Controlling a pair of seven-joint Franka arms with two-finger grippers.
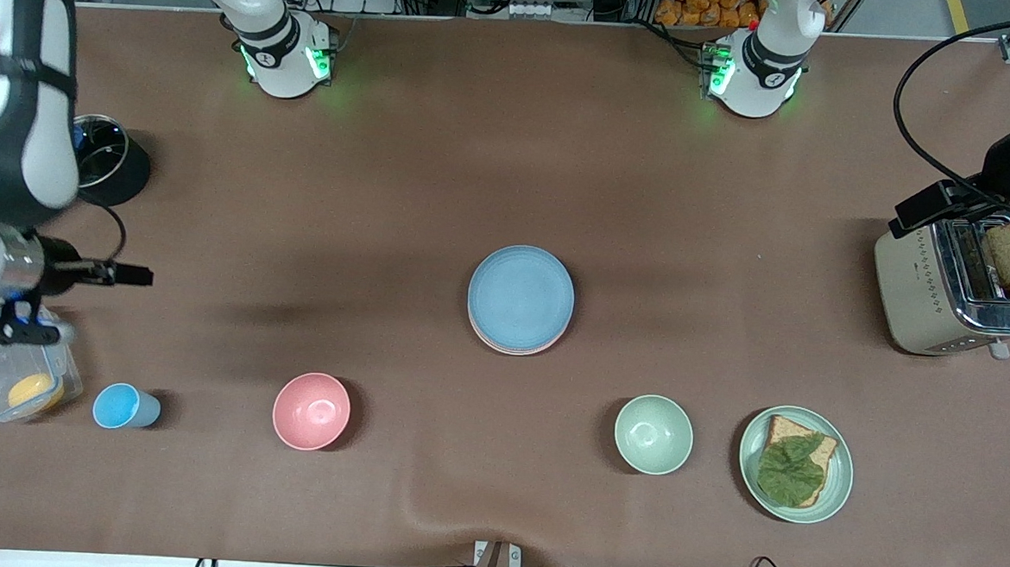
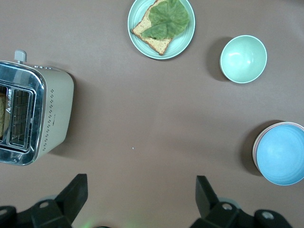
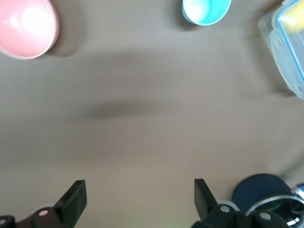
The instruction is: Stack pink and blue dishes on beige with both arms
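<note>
We see the blue plate (image 1: pixel 521 296) lying flat and matte at the middle of the table (image 1: pixel 510 189), farther from the front camera than the pink bowl (image 1: pixel 312 411) and green bowl (image 1: pixel 653 434). It tops a stack: a pink plate (image 1: pixel 510 348) shows as a thin rim under its nearer edge, and we cannot make out a beige plate beneath.

The left wrist view adds a pale rim edge under the blue plate, plus the green plate with toast (image 2: pixel 161 27) and the toaster (image 2: pixel 33 114). The right wrist view shows the blue cup (image 3: pixel 206 10) and a clear container (image 3: pixel 285 42).

The left gripper (image 2: pixel 141 192) hangs over bare table near the toaster, jaws wide apart and holding nothing. The right gripper (image 3: pixel 140 194) is over the right arm's end of the table, also spread wide and empty.
</note>
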